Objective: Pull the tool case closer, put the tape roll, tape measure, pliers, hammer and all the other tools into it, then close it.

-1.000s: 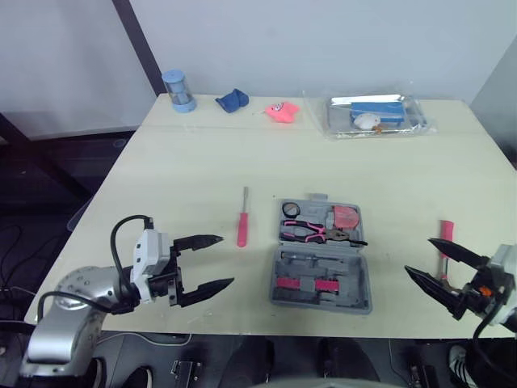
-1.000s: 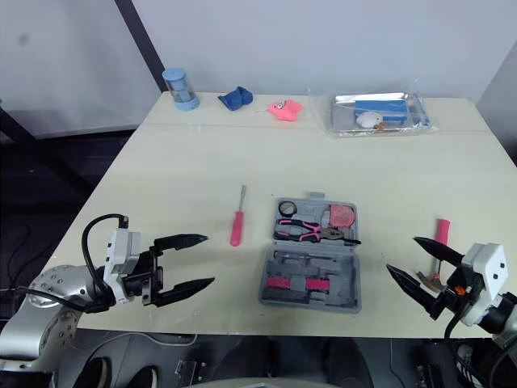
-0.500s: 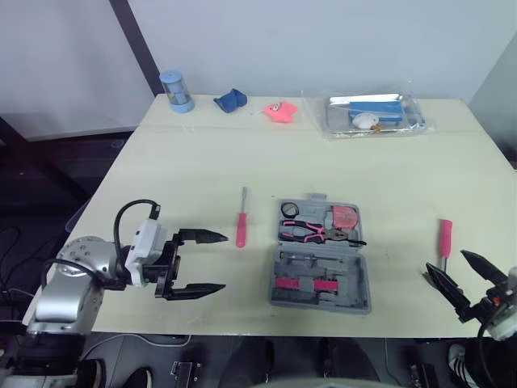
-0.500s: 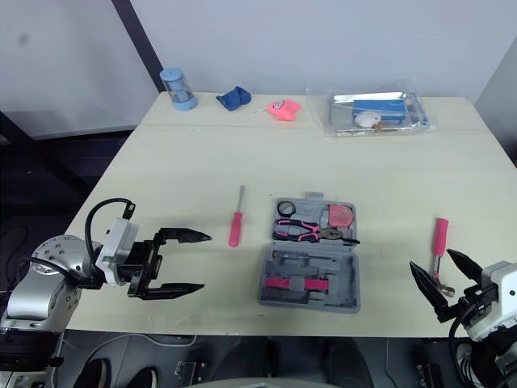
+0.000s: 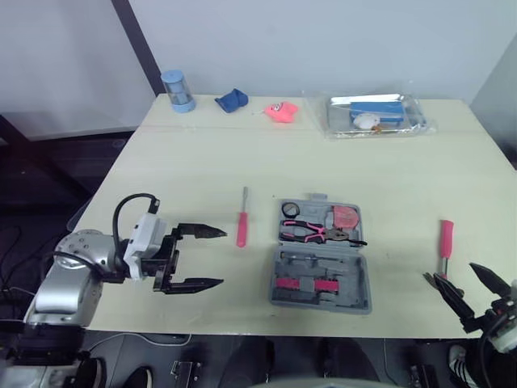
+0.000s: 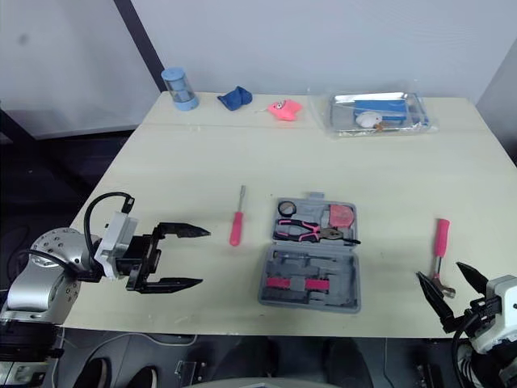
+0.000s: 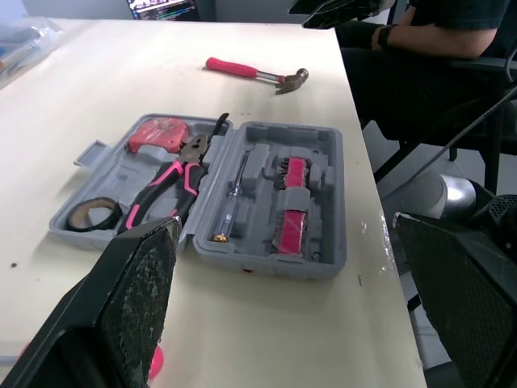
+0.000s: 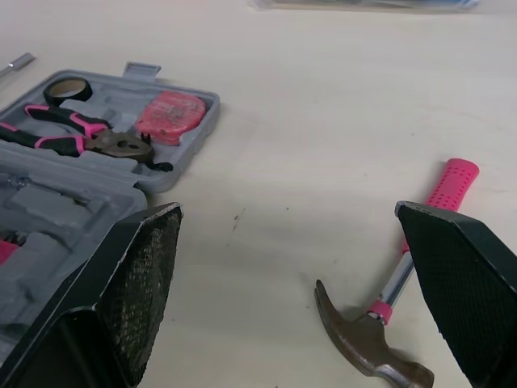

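Two end effectors, left [image 5: 222, 256] and right [image 5: 448, 272], gape, seemingly empty.

The tool case [image 5: 355, 268] lies open on the tabletop [image 5: 186, 174], near the front edge. In its far half lie the tape roll [image 5: 290, 210], pliers [image 5: 311, 233] and tape measure [image 5: 346, 217]. A screwdriver [image 5: 241, 218] lies just left of it, and the hammer [image 5: 443, 246] well to its right. A tray [image 5: 414, 126] sits at the far edge.
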